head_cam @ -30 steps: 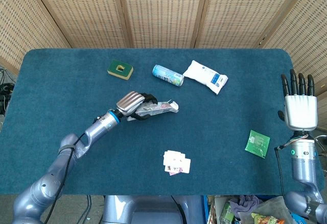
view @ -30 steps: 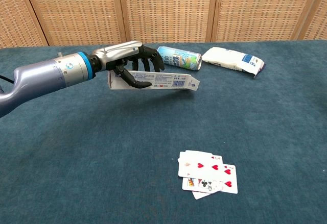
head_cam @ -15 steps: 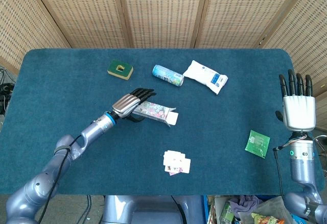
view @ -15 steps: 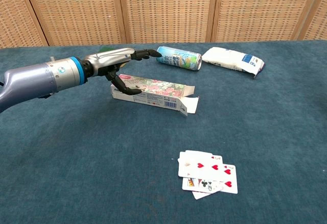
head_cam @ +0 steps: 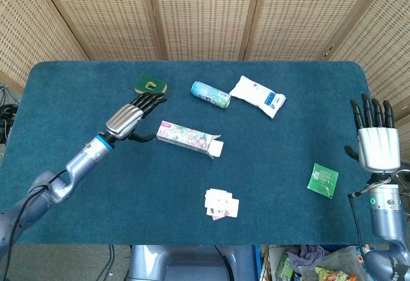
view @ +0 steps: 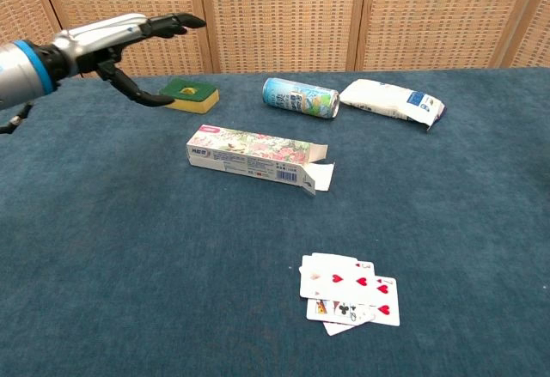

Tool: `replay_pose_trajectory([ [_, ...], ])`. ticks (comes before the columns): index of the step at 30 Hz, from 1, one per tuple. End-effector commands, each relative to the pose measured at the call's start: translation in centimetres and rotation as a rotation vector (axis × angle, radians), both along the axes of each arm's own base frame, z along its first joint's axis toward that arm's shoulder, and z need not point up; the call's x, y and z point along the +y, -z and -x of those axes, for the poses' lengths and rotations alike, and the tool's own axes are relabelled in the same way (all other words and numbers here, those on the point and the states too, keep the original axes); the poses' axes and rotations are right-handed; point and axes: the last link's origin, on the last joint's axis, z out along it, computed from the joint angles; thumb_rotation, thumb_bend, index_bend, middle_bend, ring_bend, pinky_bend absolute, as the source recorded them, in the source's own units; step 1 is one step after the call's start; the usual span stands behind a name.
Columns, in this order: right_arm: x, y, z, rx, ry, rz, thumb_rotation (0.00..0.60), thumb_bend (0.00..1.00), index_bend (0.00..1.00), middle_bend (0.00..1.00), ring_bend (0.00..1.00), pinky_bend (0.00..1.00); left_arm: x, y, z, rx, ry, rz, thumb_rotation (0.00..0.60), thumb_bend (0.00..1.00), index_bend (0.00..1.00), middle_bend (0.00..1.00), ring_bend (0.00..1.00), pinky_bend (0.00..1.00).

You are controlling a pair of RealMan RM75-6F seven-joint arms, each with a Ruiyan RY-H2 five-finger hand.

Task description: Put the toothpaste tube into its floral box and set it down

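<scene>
The floral box lies flat on the blue table with its end flap open toward the right. No toothpaste tube shows outside it. My left hand hovers above and to the left of the box, fingers spread, holding nothing. At the table's right edge my right hand is held level with its fingers extended and nothing in it; the chest view does not show it.
A green-and-yellow sponge lies behind the left hand. A can and a white packet lie at the back. Playing cards sit near the front edge, a green sachet to the right.
My left hand has let go of the floral box, which now lies on the table, and has drawn back up and to the left. The right hand has moved back slightly.
</scene>
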Motion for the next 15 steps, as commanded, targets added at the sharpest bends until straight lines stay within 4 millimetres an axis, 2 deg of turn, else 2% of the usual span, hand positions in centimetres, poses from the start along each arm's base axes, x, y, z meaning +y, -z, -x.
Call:
replay_pose_trajectory([
  [1,1.4,0.4,0.7,-0.048,-0.034,-0.077,0.600,0.00,0.00,0.00,0.00,0.00,-3.7,-6.4,3.5,0.008,-0.096,-0.182,0.600,0.20,0.00,0.00,0.00,0.00],
  [5,2.7,1.1,1.2,-0.088,-0.078,-0.128,0.600,0.00,0.00,0.00,0.00,0.00,-7.3,-9.0,5.1,0.017,-0.184,-0.290,0.600,0.13,0.00,0.00,0.00,0.00],
  [9,4.0,1.9,1.6,-0.130,-0.114,-0.165,0.600,0.00,0.00,0.00,0.00,0.00,-11.0,-11.1,6.8,0.023,-0.286,-0.381,0.600,0.12,0.00,0.00,0.00,0.00],
  [15,6.0,2.6,2.2,-0.206,-0.139,-0.168,0.600,0.00,0.00,0.00,0.00,0.00,-17.5,-12.6,9.2,0.071,-0.469,-0.419,0.600,0.12,0.00,0.00,0.00,0.00],
])
